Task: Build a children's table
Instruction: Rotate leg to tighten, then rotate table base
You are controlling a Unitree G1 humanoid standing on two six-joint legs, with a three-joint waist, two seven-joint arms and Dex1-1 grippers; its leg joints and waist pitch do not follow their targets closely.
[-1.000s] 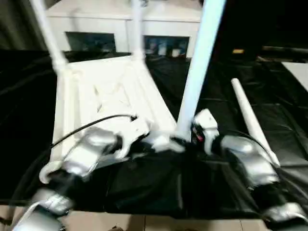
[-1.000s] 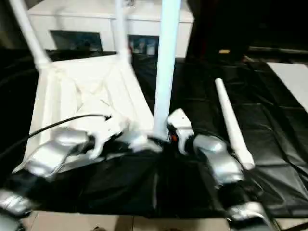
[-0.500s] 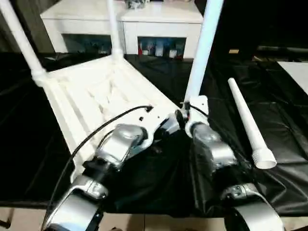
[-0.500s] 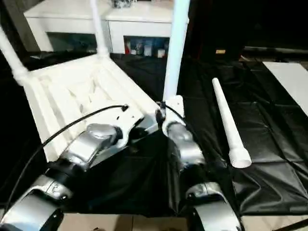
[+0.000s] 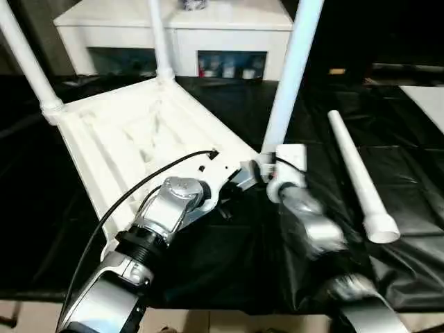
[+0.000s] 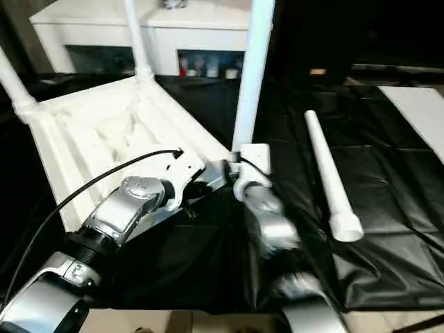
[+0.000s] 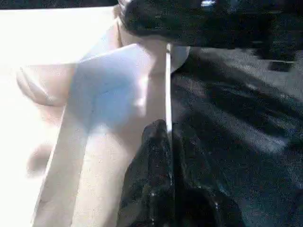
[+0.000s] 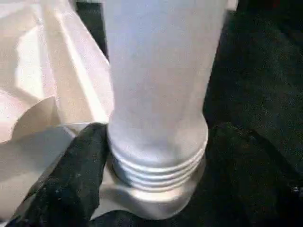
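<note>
The children's table lies upside down: its white ribbed tabletop (image 5: pixel 125 139) rests on black cloth. Two legs (image 5: pixel 24 59) (image 5: pixel 158 38) stand in its far corners, and a third leg (image 5: pixel 291 69) stands in the near right socket. A fourth leg (image 5: pixel 354 173) lies loose on the cloth to the right. My right gripper (image 8: pixel 158 156) is open, with one finger (image 8: pixel 80 175) on each side of the third leg's threaded base. My left gripper (image 7: pixel 163 142) is shut, its fingers against the tabletop's rim at that same corner.
A white cabinet (image 5: pixel 173 28) with dark glass doors stands behind the tabletop. Black cloth (image 5: pixel 402 152) covers the work area to the right, with a white board (image 5: pixel 430 100) at its far right edge. A black cable (image 5: pixel 139 187) runs along my left forearm.
My head has hardly moved. My right gripper's fingers have spread wider around the leg's base and that forearm is blurred. The left gripper stays at the corner.
</note>
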